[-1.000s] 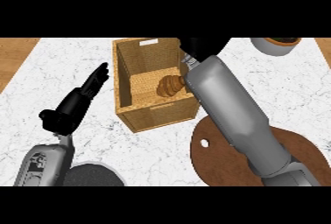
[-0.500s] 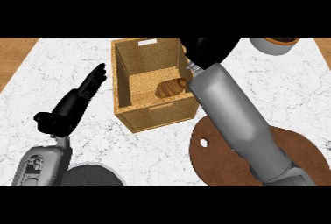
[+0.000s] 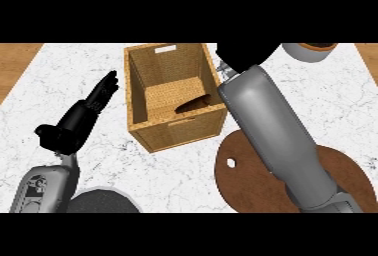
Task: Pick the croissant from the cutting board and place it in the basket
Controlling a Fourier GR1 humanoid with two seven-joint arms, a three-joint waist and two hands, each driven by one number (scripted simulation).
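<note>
The left hand (image 3: 80, 116) shows its fingers straight and together, pointing up and away over the white marbled counter (image 3: 66, 70) at the view's left; it holds nothing and touches nothing, resting just beside the left wall of the basket (image 3: 140, 90). The right hand (image 3: 247, 52) appears only as a black mass at the top of the view, above the basket's right rim; whether its fingers are straight or curled cannot be told, and nothing can be seen held in it. Its grey forearm (image 3: 277, 135) runs from the lower right up along the basket's right side and hides part of that wall. The croissant (image 3: 198, 103) lies inside the basket, on its floor against the right-hand inner wall, only partly visible and in shadow beside the forearm. The basket is a tall rectangular woven box, open at the top, with a slot handle in its far wall and another in its near wall; it stands upright on the counter. The round brown cutting board (image 3: 244, 175), with a small hole near its left edge, lies just beside the basket's near right corner and is largely covered by the forearm. A grey vessel with a brown rim (image 3: 314, 50) sits at the top right edge, well apart from the basket.
</note>
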